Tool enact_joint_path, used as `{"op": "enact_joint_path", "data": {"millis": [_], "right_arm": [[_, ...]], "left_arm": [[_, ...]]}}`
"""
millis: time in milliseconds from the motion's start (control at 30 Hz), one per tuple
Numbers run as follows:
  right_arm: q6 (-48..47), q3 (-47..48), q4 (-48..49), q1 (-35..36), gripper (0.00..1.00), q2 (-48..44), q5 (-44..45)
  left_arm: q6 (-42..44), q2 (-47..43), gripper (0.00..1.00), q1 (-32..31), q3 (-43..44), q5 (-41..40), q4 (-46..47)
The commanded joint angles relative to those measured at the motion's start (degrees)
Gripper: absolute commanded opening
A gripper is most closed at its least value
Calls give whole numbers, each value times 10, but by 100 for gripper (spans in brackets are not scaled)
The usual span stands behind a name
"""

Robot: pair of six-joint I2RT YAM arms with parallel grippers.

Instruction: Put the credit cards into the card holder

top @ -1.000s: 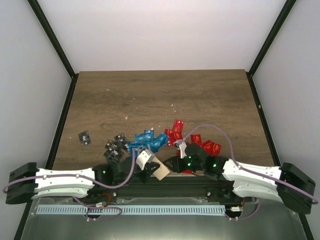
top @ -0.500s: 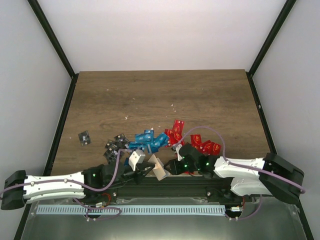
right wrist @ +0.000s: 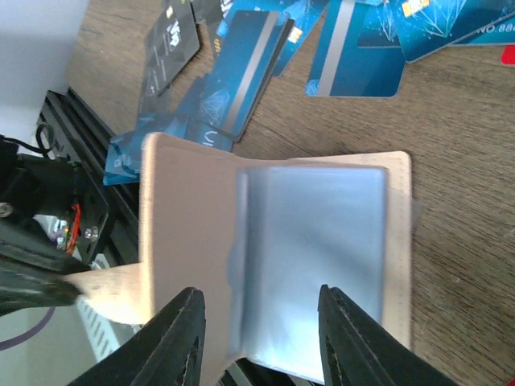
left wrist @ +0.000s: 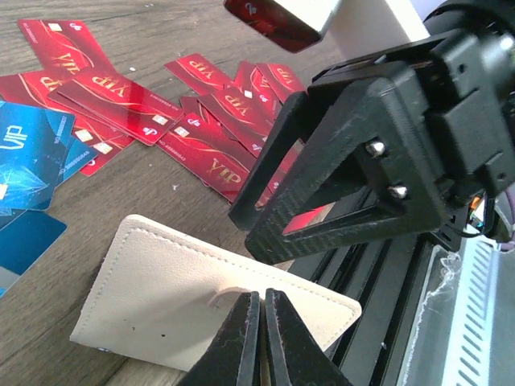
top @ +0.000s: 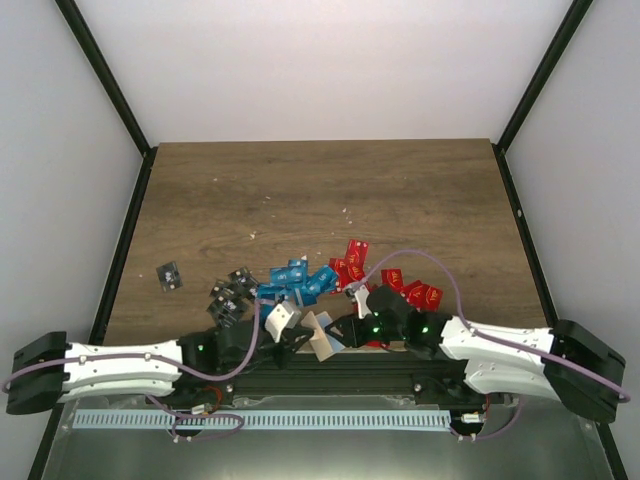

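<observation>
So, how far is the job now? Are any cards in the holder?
Done: the holder is open, and the left fingers are shut on its tab. In hand: the right fingers hang open above its pocket, with no card between them. Left: nearly everything. No card shows inside, and the cards lie spread on the table.

The left gripper point(left wrist: 262, 310) pinched shut on the card holder point(left wrist: 153, 289) tab. The right gripper point(right wrist: 257, 297) hung over the card holder, jaws apart.

Blurred card holder point(right wrist: 322, 241) behind fingers point(right wrist: 173, 338)
</observation>
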Motion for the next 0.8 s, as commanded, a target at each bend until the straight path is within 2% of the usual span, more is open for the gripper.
{"op": "enact_joint_path", "data": {"millis": [0,267,400,633,767], "right_arm": [[3,-8,-20,-1,40,-38,5],[5,-15,-48,-1,39,-91,14],[10,-16,-39,-1,38,-88,11],[13,-9,19,-2,36,-23,14],[14,6,58,-1,35,29,2]], "left_arm": [[32,51,4,14,32,18,77],[69,157,4,46,82,94,148],[65,186,4,58,86,96,157],[-1,113,4,94,15,62,145],[-35,40,4,115,-14,36,93]]}}
